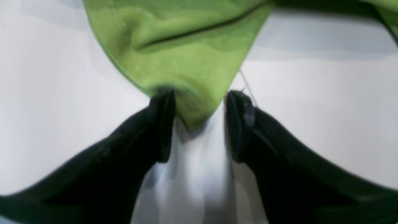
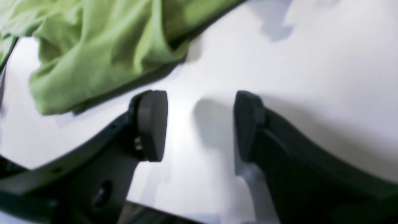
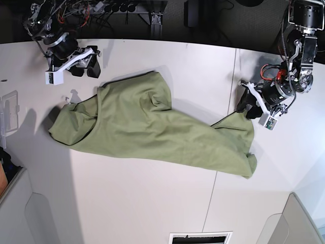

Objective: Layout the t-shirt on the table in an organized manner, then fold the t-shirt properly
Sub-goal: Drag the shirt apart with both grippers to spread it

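Observation:
The olive-green t-shirt [image 3: 152, 127] lies crumpled and stretched slantwise across the white table [image 3: 152, 203], from the far left to the near right. My left gripper [image 1: 200, 95] is open, and a pointed corner of the t-shirt [image 1: 180, 40] lies between its fingers, low over the table [image 1: 326, 109]. In the base view the left gripper [image 3: 245, 105] is at the shirt's right end. My right gripper [image 2: 199, 96] is open and empty above the table [image 2: 311, 62], with the t-shirt [image 2: 93, 46] just beyond its left finger. In the base view the right gripper [image 3: 87, 68] is off the shirt's upper left edge.
Grey bins stand at the near right corner [image 3: 299, 223] and the near left corner [image 3: 20, 203]. A clear plastic box [image 3: 9, 109] sits at the left edge. A thin dark seam [image 3: 223, 127] runs across the table. Cables and gear [image 3: 127, 7] lie behind the far edge.

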`<state>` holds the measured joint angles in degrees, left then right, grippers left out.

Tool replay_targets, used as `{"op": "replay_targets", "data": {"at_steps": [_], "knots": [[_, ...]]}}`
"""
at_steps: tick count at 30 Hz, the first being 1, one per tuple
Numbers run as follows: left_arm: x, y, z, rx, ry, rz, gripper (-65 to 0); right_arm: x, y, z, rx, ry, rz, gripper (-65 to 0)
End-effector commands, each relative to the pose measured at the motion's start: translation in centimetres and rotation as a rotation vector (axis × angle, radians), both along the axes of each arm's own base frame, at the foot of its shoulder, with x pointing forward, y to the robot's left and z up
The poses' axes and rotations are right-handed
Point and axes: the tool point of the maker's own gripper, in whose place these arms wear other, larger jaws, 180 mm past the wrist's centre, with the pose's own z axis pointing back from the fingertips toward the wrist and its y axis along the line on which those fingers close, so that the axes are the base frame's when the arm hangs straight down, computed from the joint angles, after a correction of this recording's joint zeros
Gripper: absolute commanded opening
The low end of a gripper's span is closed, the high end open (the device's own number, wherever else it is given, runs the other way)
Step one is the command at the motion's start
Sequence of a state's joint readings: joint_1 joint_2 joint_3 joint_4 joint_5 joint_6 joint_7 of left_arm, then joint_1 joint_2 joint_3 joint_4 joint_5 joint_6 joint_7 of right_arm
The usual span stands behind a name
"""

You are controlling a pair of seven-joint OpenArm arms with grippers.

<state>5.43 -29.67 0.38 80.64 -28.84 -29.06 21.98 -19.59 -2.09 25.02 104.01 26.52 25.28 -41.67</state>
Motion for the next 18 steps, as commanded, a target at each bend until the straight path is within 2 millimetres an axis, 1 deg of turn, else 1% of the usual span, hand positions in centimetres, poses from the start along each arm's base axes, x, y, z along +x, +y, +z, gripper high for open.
{"op": "replay_targets", "data": {"at_steps": [1,3,5,6,11,12,13,14,16,18], "knots": [[1.2,0.9,0.7,0.025,-0.026,0.029,-38.6,1.2,0.3,1.4,0.014,-0.07,-0.001,-31.3],[1.8,1.3,0.1,0.033,-0.016,0.068,-49.6,2.1,1.1,1.9,0.026,-0.099,0.008,-31.3],[2.2,1.3,0.0,0.03,-0.018,0.071,-61.2,3.0,2.0,1.9,0.035,-0.109,0.023,-31.3],[2.2,1.3,0.1,0.03,-0.02,0.071,-65.0,3.4,2.3,1.7,0.036,-0.103,0.03,-31.3],[2.4,1.5,0.1,0.058,-0.022,0.061,-65.0,5.0,4.4,-0.4,0.086,-0.057,0.062,-31.6],[2.3,1.7,0.1,0.066,-0.021,0.059,-65.0,5.2,4.9,-0.7,0.098,-0.052,0.068,-33.1],[2.3,1.8,0.1,0.069,-0.02,0.058,-65.0,5.3,5.4,-0.8,0.109,-0.046,0.073,-37.7],[2.2,2.1,0.1,0.076,-0.018,0.058,-65.0,5.3,5.8,-0.8,0.117,-0.047,0.079,-45.3],[2.1,2.8,0.2,0.095,-0.013,0.057,-65.0,5.4,7.1,-0.1,0.148,-0.075,0.111,-65.0],[1.8,3.8,0.3,0.123,-0.006,0.055,-65.0,5.4,8.9,1.8,0.231,-0.155,0.174,-65.0]]}}
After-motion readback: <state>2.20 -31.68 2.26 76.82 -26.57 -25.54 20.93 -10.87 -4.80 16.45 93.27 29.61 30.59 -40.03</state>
